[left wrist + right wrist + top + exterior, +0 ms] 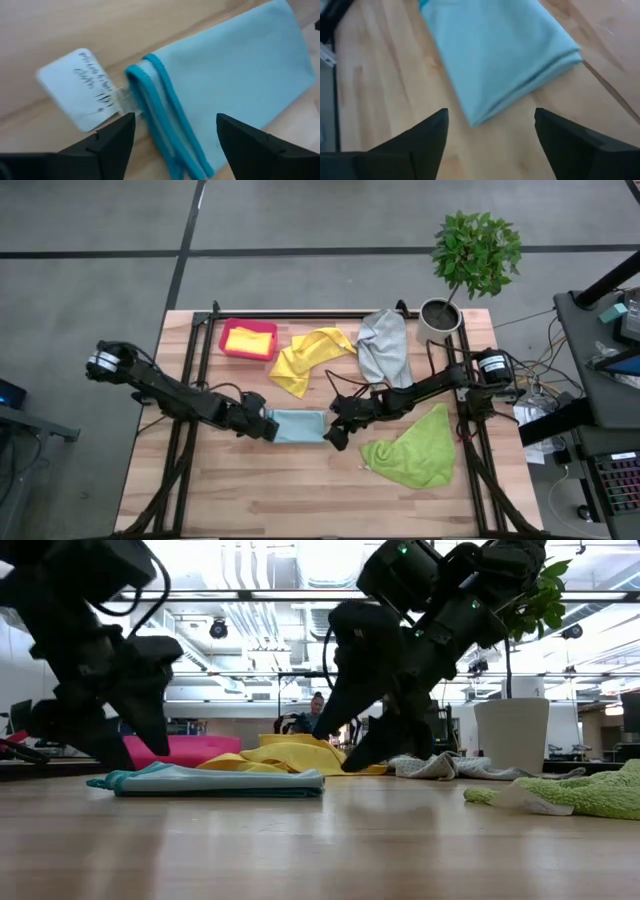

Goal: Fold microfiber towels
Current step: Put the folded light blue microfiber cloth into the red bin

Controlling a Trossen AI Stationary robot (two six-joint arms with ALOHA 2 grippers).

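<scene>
While I hover over the surface (300,490): both my tools stand spread wide, holding nothing.
Light blue towel (299,426): folded flat between my tools.
Left tool (268,426): at its tagged end.
Right tool (336,437): at its opposite end.

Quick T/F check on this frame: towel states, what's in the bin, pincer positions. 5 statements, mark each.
1. The light blue towel lies folded on the table. True.
2. The left pincer is clamped on the blue towel. False: its fingers stand open, nothing held.
3. The pink bin holds a yellow towel. True.
4. The lime green towel is folded neatly. False: it lies crumpled, on the right arm's side.
5. The right pincer is open at the blue towel's end, opposite the left one. True.
</scene>
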